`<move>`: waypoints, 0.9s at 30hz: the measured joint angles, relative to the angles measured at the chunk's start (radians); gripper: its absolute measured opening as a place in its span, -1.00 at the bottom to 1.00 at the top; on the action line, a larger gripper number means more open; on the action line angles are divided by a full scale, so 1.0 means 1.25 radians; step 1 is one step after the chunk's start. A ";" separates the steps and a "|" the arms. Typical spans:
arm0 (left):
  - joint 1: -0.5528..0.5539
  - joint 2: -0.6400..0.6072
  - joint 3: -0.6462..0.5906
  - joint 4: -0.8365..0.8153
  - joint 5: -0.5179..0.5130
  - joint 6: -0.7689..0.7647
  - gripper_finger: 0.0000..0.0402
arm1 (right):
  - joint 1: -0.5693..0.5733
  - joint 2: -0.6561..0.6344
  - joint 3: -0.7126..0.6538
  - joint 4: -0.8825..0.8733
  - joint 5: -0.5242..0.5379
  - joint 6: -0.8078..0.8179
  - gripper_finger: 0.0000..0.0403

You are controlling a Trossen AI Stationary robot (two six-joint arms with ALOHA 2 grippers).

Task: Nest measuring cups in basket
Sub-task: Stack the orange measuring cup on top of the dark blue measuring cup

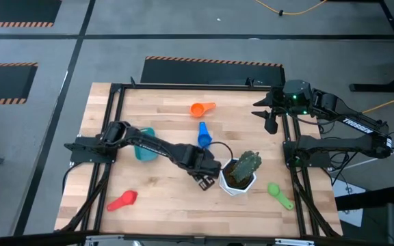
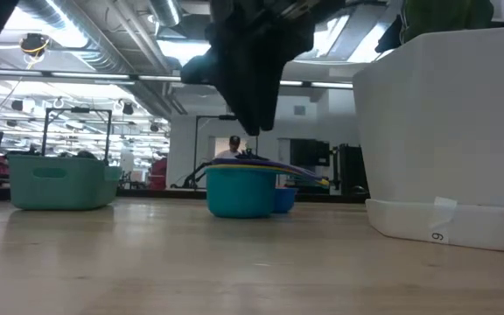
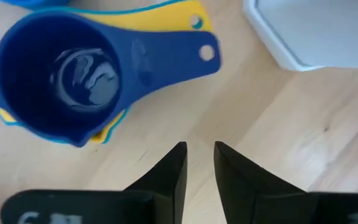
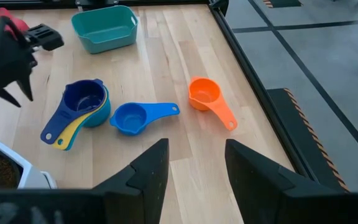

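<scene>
Fingers (image 3: 178,163) of the left gripper (image 3: 199,155) stand nearly together with a thin gap between them, pinching nothing, and bare counter (image 3: 278,124) shows past their tips. Just ahead sits the nested stack (image 3: 79,74): a dark blue cup (image 4: 82,96) on top, a yellow one (image 3: 166,22) and a lighter blue one beneath, handles fanned out together. That stack looks to be the left arm's business now, and the clean way to do it is to spread the fingers first, come down square over the bundled handles or the rim wall, and close on all layers together so none peels off.

Further out, the smaller blue cup (image 4: 129,118) lies just beside the stack, handle pointing away from it, and the orange cup (image 4: 205,96) sits nearer the counter's far edge. A red cup (image 1: 122,200) and a green cup (image 1: 279,193) lie well apart near the front. The basket (image 4: 104,28) waits empty back by the left arm's base, so the carry has to swing clear of the white plant pot (image 1: 239,176), which crowds the gripper. The right gripper (image 4: 194,158) hovers at its own side, fingers spread, holding nothing.
</scene>
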 joint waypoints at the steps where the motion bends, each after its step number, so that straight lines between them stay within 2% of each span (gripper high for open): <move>1: -0.003 0.000 0.000 0.006 -0.008 0.000 -0.64 | 0.000 0.000 0.000 0.000 0.000 0.000 -0.19; 6: 0.002 -0.014 0.000 0.033 -0.076 0.028 -0.69 | 0.000 0.000 0.000 0.000 0.000 0.000 -0.19; 13: 0.072 -0.080 0.001 0.026 -0.095 0.149 -0.77 | 0.000 0.000 0.000 0.001 0.000 0.000 -0.19; 18: 0.158 -0.126 0.002 0.007 -0.098 0.250 -0.81 | 0.000 0.000 0.000 0.000 0.000 0.000 -0.19; 24: 0.298 -0.147 0.002 -0.046 -0.095 0.260 -0.80 | 0.000 0.000 -0.001 -0.004 0.000 0.003 -0.19; 27: 0.373 -0.147 0.000 -0.066 -0.091 0.312 -0.81 | 0.000 0.000 -0.001 -0.004 0.000 0.003 -0.19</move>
